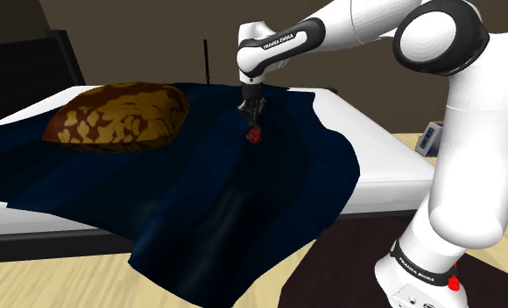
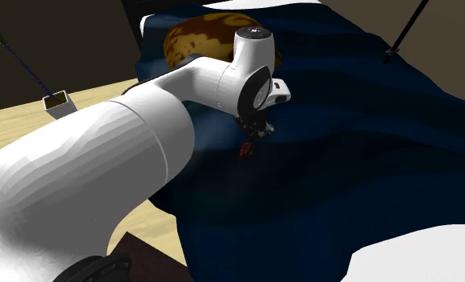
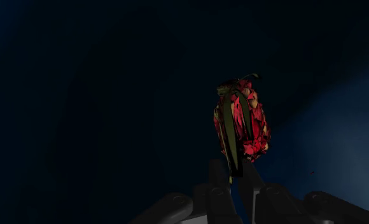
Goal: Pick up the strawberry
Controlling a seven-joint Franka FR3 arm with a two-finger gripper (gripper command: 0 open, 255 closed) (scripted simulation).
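Strawberry [image 3: 242, 121] pinched at one end between narrowed fingers of gripper [image 3: 233, 172], hanging under it above dark blue blanket [image 1: 270, 201], near patterned pillow [image 1: 116, 118]. Grasp looks done. Clearance off blanket hard to judge. Left: raise higher without slip.

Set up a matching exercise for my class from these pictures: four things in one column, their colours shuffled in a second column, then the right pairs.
Things
1. strawberry
2. cushion
3. blanket
4. robot arm

Colours
A. brown with a gold pattern
B. white with dark joints
C. red with green leaves
D. dark blue

Right pairs: 1-C, 2-A, 3-D, 4-B
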